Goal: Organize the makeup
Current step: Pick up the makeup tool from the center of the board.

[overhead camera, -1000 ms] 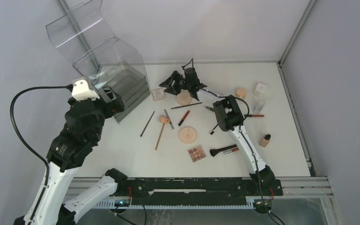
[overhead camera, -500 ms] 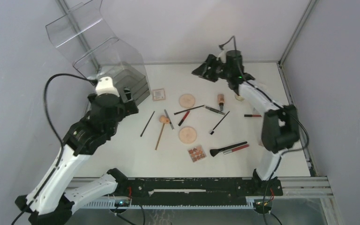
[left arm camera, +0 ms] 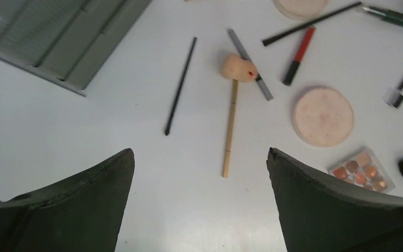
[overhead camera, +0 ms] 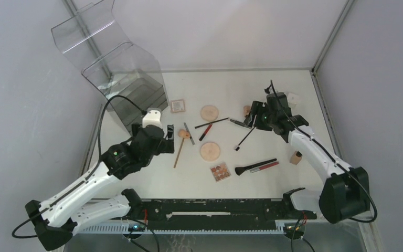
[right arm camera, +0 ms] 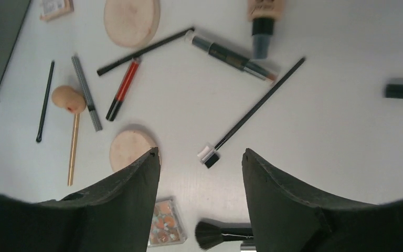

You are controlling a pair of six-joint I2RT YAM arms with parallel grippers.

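The makeup lies scattered over the white table (overhead camera: 136, 168). My left gripper (overhead camera: 169, 137) (left arm camera: 200, 152) hovers open and empty just left of a beige sponge (overhead camera: 182, 135) (left arm camera: 237, 67), a tan pencil (left arm camera: 230, 126) and a thin black brush (left arm camera: 180, 86). A peach disc (left arm camera: 322, 115) and an eyeshadow palette (left arm camera: 362, 169) lie to its right. Over a white-tipped brush (right arm camera: 257, 107), my right gripper (overhead camera: 253, 116) (right arm camera: 201, 152) is open and holds nothing. A tan bottle (right arm camera: 263, 16), a red pencil (right arm camera: 123, 89), two discs (right arm camera: 132, 16) (right arm camera: 128, 147) and a fluffy black brush (right arm camera: 220, 233) surround it.
The clear tiered organizer (overhead camera: 126, 84) stands at the back left by the wall. A small square palette (overhead camera: 177, 106) lies beside it. Another tan bottle (overhead camera: 296, 157) sits near the right edge, and a white box (overhead camera: 294, 97) shows behind the right arm.
The left arm swung down from the organizer to the sponge and pencils. The right arm came forward from the back of the table to the right-centre items. Both grippers stayed empty.
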